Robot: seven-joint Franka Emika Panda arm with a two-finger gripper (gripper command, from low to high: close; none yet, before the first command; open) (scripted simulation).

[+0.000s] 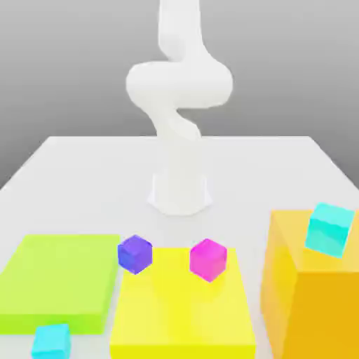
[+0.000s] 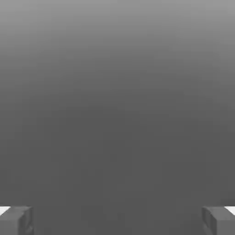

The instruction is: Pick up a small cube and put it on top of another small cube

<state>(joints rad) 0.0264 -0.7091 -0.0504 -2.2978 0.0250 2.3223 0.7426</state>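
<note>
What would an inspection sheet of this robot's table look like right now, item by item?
Surface: white table, arm base at its middle.
Job's things: sky-cyan cube by the lime slab; magenta cube on the yellow slab.
Clutter: purple cube; turquoise cube tilted on the orange block.
Grippers: gripper open, holding nothing.
Cables: nothing seen.
Surroundings: plain grey backdrop.
</note>
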